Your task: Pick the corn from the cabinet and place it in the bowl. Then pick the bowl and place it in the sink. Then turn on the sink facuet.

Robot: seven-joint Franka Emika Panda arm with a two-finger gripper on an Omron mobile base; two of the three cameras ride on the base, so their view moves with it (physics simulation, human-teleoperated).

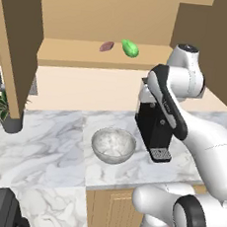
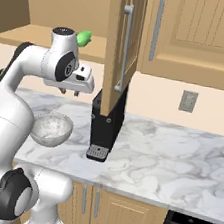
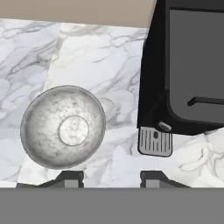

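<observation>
End effector (image 3: 109, 178) hovers empty, fingers parted, above the desk (image 3: 113, 65); bowl (image 3: 63, 127) left of the coffee machine (image 3: 188, 70), corn (image 1: 130, 48) on the cabinet (image 1: 92, 51) shelf.

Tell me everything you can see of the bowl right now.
The bowl is round and deep, with a grey-white marbled, stone-like look and a flat circular base visible inside. It is empty and stands upright on the marble counter, just left of the black coffee machine and apart from it. Nothing else touches it; the gripper is above, not gripping it.
</observation>
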